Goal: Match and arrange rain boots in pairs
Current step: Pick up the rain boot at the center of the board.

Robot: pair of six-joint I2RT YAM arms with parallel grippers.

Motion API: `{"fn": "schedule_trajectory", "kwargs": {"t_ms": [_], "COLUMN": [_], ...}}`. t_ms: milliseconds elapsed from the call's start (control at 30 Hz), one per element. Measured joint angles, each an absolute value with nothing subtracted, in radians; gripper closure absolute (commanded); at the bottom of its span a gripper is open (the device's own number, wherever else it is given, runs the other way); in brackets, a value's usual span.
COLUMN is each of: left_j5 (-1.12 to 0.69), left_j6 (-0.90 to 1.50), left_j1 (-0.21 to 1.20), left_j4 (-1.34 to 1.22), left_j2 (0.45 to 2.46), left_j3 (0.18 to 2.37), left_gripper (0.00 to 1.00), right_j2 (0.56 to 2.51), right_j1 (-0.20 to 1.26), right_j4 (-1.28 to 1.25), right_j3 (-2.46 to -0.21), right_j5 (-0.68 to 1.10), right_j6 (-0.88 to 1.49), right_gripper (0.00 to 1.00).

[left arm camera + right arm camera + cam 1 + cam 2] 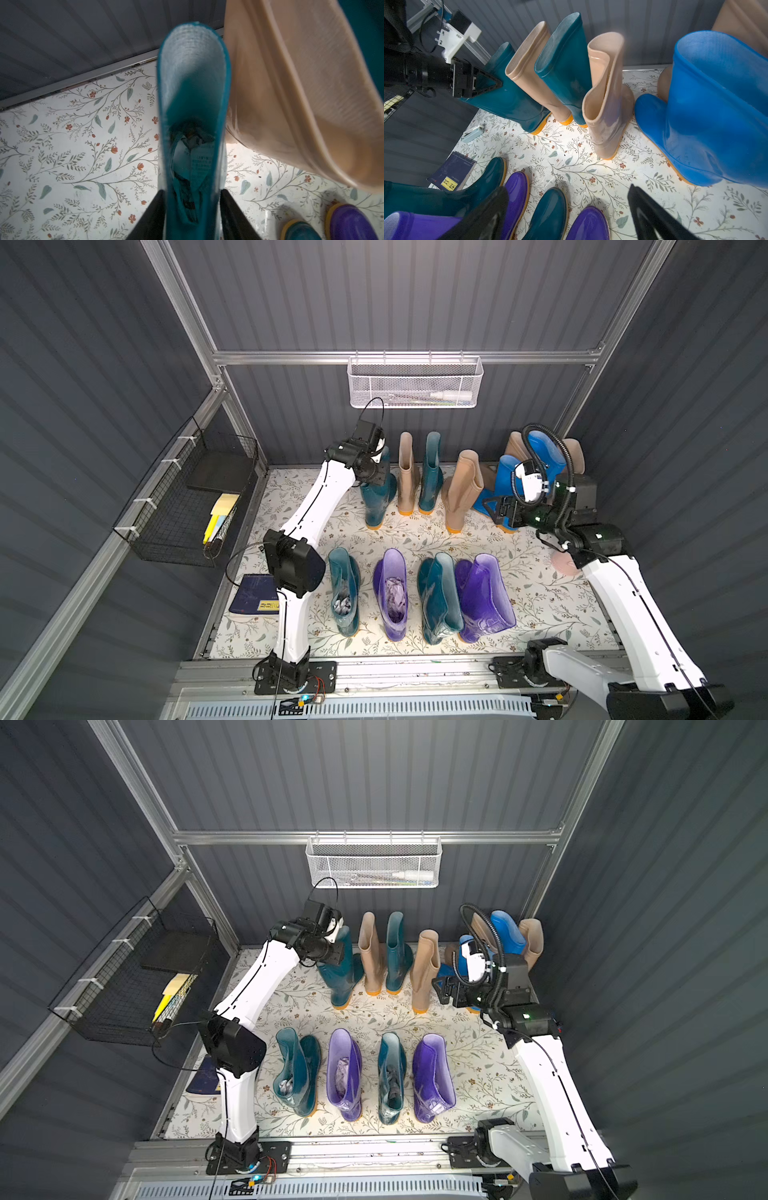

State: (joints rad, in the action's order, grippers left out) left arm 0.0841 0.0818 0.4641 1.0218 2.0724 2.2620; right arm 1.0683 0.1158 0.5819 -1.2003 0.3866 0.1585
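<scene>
The rain boots stand in two rows on the floral mat. The back row has a dark teal boot, a beige one, a teal one, a folded beige one, then blue boots with beige ones behind. In front, teal, purple, teal and purple alternate. My left gripper pinches the shaft of the back-left teal boot from both sides. My right gripper hangs open above the mat beside the near blue boot, holding nothing.
A white mesh basket hangs on the back wall and a black wire basket on the left wall. A dark blue notebook lies at the mat's left edge. A pink cup sits under my right arm.
</scene>
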Motion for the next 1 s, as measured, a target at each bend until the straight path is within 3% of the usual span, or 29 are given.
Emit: {"fn": "schedule_trajectory", "kwargs": {"t_ms": [233,1000], "left_j5": [0.085,0.215], "left_j6": [0.093,0.109], "left_j1": [0.464,0.464], "left_j4": [1.012,1.010], "left_j2": [2.072,2.072], "left_j3": [2.260,2.278], "left_gripper": [1.00,1.00], "right_j2": [1.068,1.069], "right_j1": [0.116,0.116], "right_j4": [0.584,0.602], "right_j3": [-1.200,-1.203], "right_j5": [0.376,0.369], "right_j6": [0.152,0.145], "right_gripper": [0.08,0.09]}}
